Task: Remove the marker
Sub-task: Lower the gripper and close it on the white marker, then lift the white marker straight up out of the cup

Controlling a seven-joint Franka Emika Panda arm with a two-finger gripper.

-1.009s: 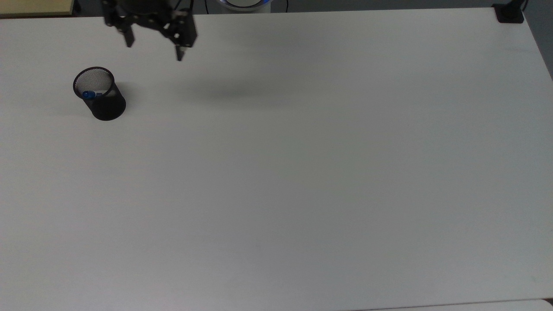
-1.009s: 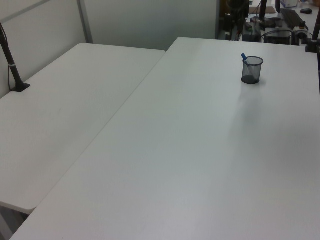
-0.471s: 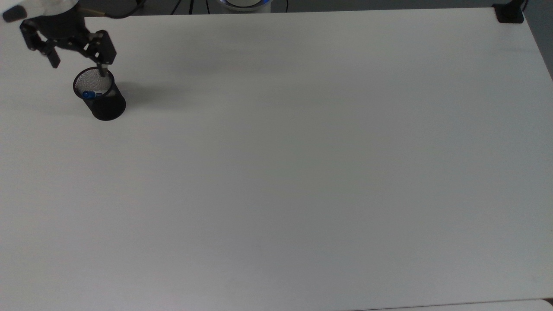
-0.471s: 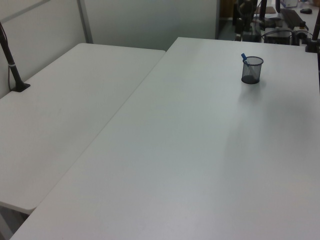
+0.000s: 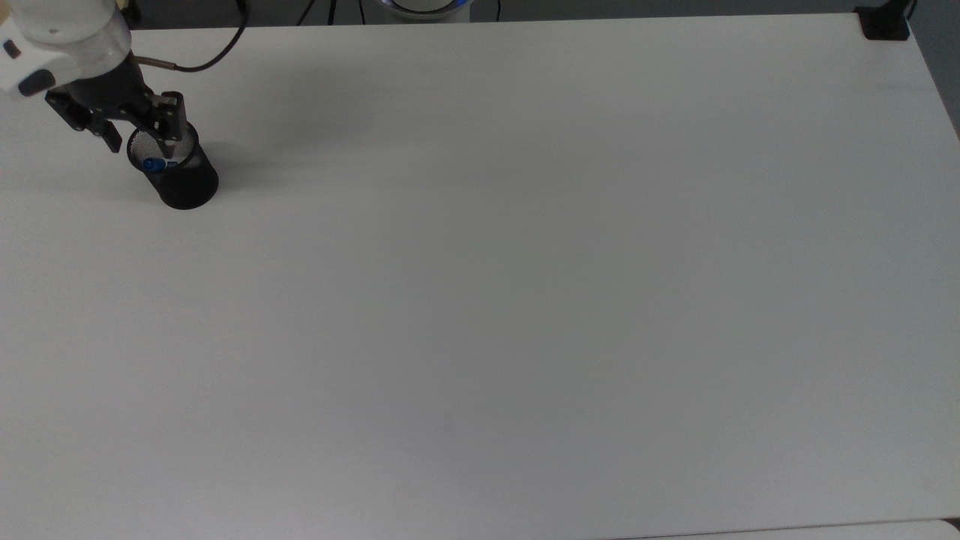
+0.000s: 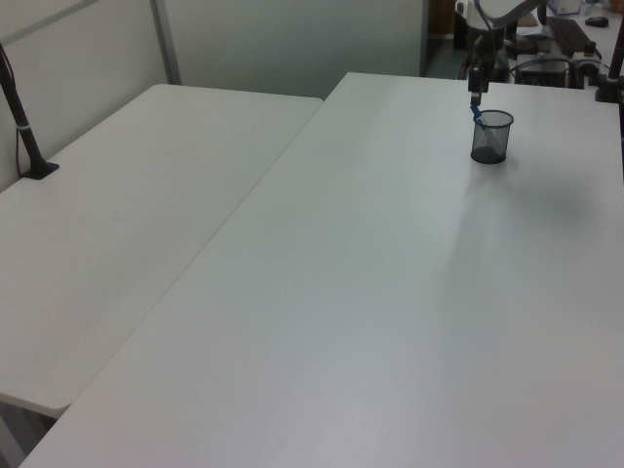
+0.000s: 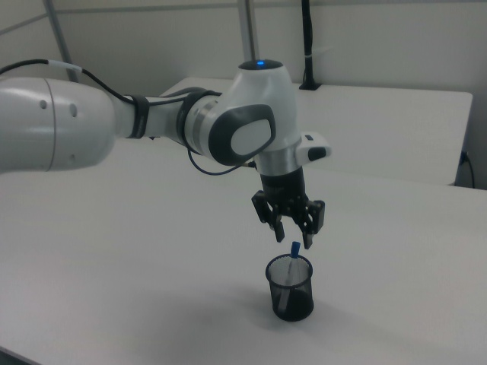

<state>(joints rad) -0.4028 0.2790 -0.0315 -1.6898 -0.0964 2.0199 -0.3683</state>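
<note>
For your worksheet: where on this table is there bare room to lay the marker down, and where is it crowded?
Bare: the whole table from the cup toward the top view's right and bottom edges. Crowded: only the top view's upper-left corner, where the open claw hangs over the cup holding the marker.

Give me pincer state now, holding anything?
Pincer: open, holding nothing, poised just above the marker standing in the mesh cup.

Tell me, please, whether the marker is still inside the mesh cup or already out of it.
Still inside. The marker leans in the mesh cup, blue cap poking above the rim; the open end effector hovers just above it.
</note>
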